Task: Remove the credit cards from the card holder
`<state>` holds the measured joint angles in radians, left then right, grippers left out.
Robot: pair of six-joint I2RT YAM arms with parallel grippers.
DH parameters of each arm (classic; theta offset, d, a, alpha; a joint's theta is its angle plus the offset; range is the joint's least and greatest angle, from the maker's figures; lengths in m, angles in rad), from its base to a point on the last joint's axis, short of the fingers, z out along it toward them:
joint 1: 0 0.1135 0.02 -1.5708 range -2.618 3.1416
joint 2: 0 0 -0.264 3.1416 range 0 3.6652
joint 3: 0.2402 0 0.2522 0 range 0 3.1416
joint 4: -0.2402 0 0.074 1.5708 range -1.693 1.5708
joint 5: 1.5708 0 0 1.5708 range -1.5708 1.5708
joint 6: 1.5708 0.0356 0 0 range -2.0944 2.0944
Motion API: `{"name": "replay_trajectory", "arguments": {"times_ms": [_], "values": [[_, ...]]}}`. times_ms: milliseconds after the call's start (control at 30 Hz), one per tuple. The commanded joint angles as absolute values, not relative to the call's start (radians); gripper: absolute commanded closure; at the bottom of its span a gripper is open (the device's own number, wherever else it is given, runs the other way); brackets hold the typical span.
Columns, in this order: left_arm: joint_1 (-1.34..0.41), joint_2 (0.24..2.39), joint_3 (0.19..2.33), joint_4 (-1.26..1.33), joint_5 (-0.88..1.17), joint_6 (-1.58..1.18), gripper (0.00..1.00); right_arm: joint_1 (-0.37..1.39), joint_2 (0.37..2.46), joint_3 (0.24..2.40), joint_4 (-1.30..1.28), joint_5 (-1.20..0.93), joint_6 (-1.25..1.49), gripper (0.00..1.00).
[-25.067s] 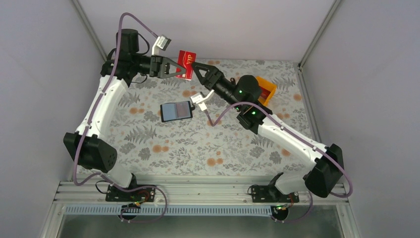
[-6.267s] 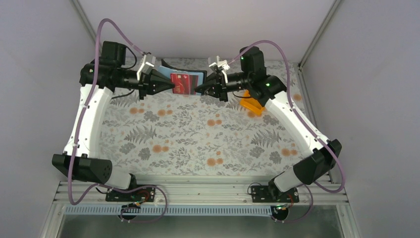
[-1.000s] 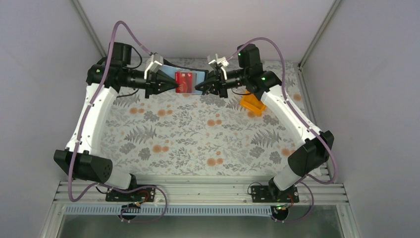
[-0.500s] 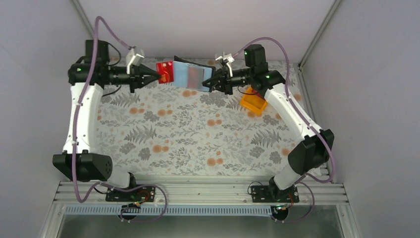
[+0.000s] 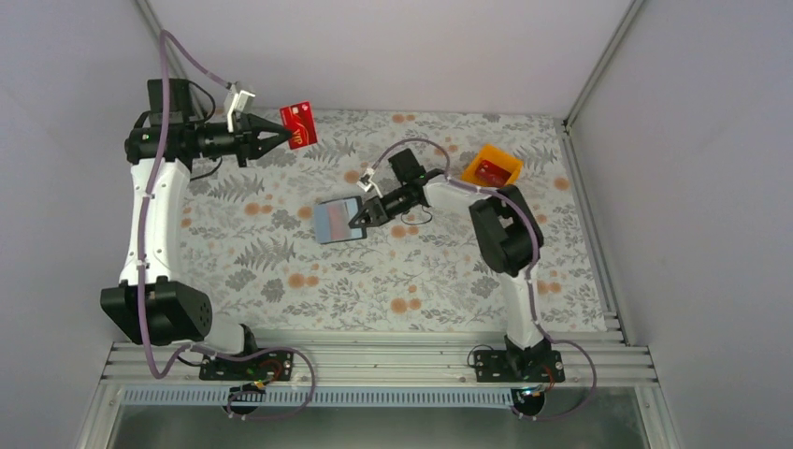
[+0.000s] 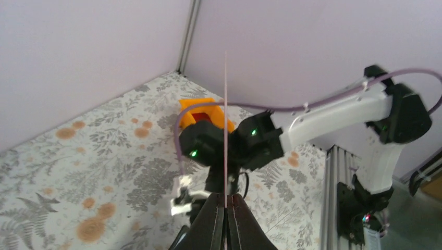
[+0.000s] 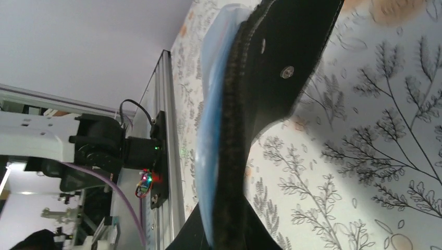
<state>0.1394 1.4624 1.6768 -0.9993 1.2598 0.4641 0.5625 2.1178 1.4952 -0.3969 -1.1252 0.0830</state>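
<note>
One credit card (image 5: 299,123) pulled free — pinched by left gripper (image 5: 284,133); right gripper (image 5: 360,217) clamps lowered card holder (image 5: 334,223).

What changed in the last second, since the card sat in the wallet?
The left gripper pulled the red card out of the wallet and drew it away to the left. The right gripper brought the wallet down toward the middle of the table. Unchanged: each gripper keeps its grip, and the wallet is still open.

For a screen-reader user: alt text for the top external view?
The left gripper holds a thin red card at far left; the right gripper grips an open black bifold wallet centrally. An orange plastic bin sits far right.
</note>
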Motion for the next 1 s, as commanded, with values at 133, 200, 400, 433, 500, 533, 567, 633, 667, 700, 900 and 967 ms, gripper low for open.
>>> {"name": "replay_trajectory", "arguments": {"times_ms": [133,200,400,433,500,533,567,633,667,700,900,967], "values": [[0.135,1.479,1.658,-0.826,1.301,0.192,0.97,0.503,2.265,1.569,-0.394,-1.065,0.225,0.78],[0.133,1.502,1.686,-0.853,1.284,0.195,0.98,0.480,2.272,1.585,-0.453,-0.942,0.222,0.52],[0.114,1.503,1.702,-0.888,1.324,0.250,0.98,0.474,2.104,1.640,-0.590,-0.547,0.194,0.01],[0.102,1.503,1.709,-0.920,1.331,0.297,0.97,0.488,2.055,1.664,-0.613,-0.445,0.187,0.01],[0.078,1.496,1.715,-0.982,1.343,0.389,0.98,0.521,1.958,1.674,-0.599,-0.297,0.162,0.01],[0.066,1.488,1.716,-1.001,1.353,0.421,0.98,0.537,1.898,1.649,-0.553,-0.286,0.141,0.01],[0.055,1.481,1.714,-1.014,1.366,0.447,0.97,0.544,1.822,1.608,-0.487,-0.341,0.111,0.01],[0.030,1.475,1.733,-1.065,1.390,0.516,0.98,0.547,1.688,1.521,-0.316,-0.600,0.076,0.01],[0.012,1.476,1.753,-1.102,1.392,0.563,0.98,0.553,1.626,1.493,-0.238,-0.748,0.069,0.01],[-0.009,1.478,1.764,-1.149,1.386,0.610,0.98,0.567,1.592,1.482,-0.176,-0.857,0.063,0.01],[-0.088,1.478,1.769,-1.186,1.371,0.676,0.98,0.686,1.537,1.526,-0.075,-1.000,0.014,0.05],[-0.096,1.476,1.777,-1.213,1.380,0.710,0.98,0.690,1.564,1.559,-0.101,-0.995,0.019,0.16]]}}
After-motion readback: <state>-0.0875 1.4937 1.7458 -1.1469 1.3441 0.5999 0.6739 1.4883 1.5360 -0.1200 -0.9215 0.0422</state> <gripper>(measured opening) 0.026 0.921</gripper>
